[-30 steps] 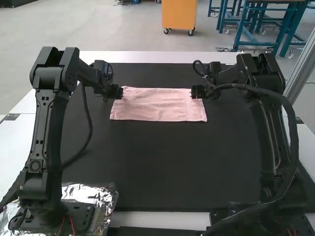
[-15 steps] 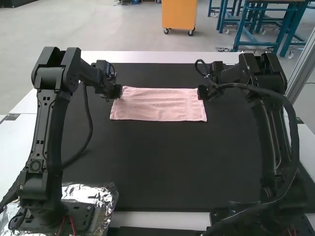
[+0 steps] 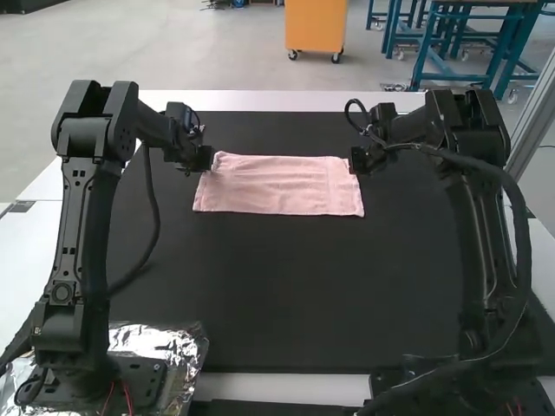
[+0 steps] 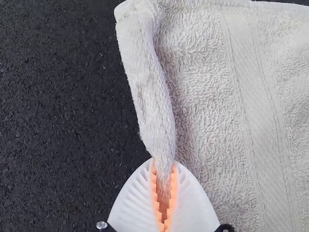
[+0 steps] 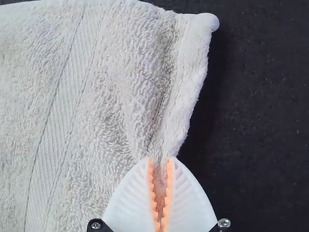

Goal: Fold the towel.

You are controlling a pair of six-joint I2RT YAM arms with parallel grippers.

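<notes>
The pink towel [image 3: 279,185] lies as a wide flat strip near the far part of the mat. At its left end is my left gripper [image 3: 206,159]; my right gripper [image 3: 354,162] is at its right end. In the left wrist view, that gripper [image 4: 164,169] is shut on a raised ridge along the edge of the towel [image 4: 203,87]. In the right wrist view, the other gripper [image 5: 160,169] pinches the side edge of the towel [image 5: 111,96], with creases running from its fingertips.
A black mat [image 3: 286,295] covers most of the white table [image 3: 260,100]. Crumpled foil [image 3: 186,347] lies by the left arm's base at the near left.
My right gripper has moved a little outward to the right at the towel's right end. My left gripper has shifted slightly, and the towel's outline is nearly the same.
</notes>
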